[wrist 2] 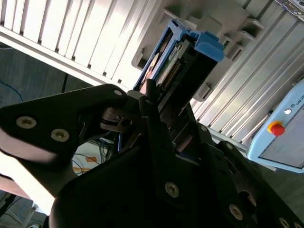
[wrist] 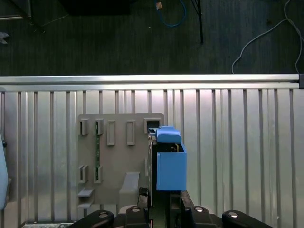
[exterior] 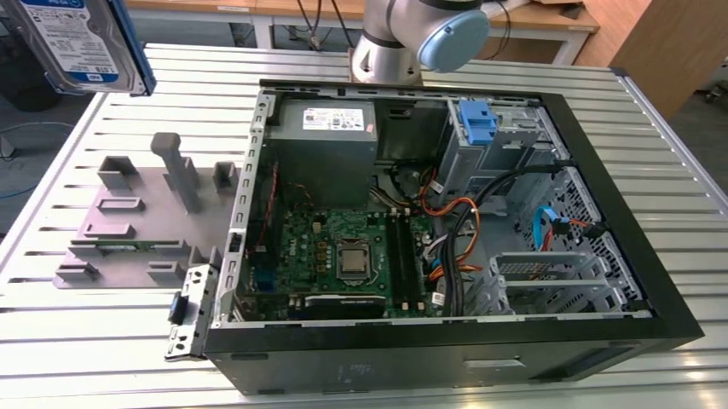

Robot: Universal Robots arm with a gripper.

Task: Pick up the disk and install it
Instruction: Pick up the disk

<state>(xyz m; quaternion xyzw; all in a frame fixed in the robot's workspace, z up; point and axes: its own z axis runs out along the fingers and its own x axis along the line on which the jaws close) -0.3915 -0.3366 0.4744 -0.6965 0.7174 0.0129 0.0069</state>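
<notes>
Slatted table (wrist: 237, 142); disk (wrist: 170, 164) clamped in jaws, clear above grey fixture (wrist: 114, 161)

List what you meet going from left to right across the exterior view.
the disk, high in the top corner → grey fixture plate → motherboard → orange and black cables → metal drive cage

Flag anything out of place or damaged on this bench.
Nothing looks spilled or broken. The disk sits clamped in the claw, up in the air above the grey fixture, and the computer case lies open with its cables loose.
</notes>
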